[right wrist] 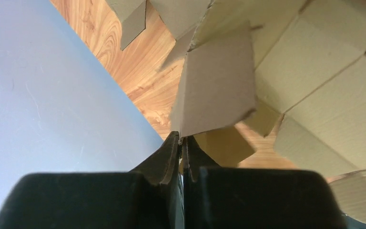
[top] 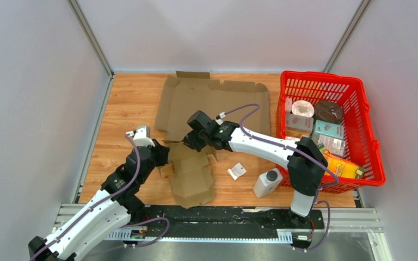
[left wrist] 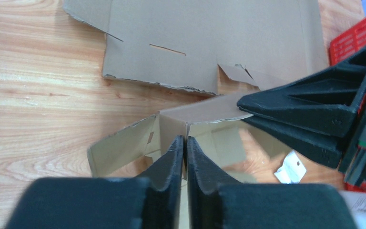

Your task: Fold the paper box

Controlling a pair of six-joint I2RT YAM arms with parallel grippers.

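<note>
One step is in hand, I judge: raising the walls. Red basket (top: 321, 76) at the bench's (top: 125, 109) right edge holds cartons (top: 326, 130), a white roll (top: 303, 107) and a yellow packet (top: 342, 166). Flat blank (top: 207, 100) lies at the far edge. Paper box (top: 191, 176), half-erected, sits by the near edge. Right end effector (right wrist: 181, 139) pinches its flap (right wrist: 217, 81). Left end effector (left wrist: 186, 143) stands nearly pressed together at a corner wall; whether it grips, I cannot tell. Next move calls for tucking that flap inward.

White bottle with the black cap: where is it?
In the top view the bottle sits right of centre, between a small white tag and the red basket.
</note>
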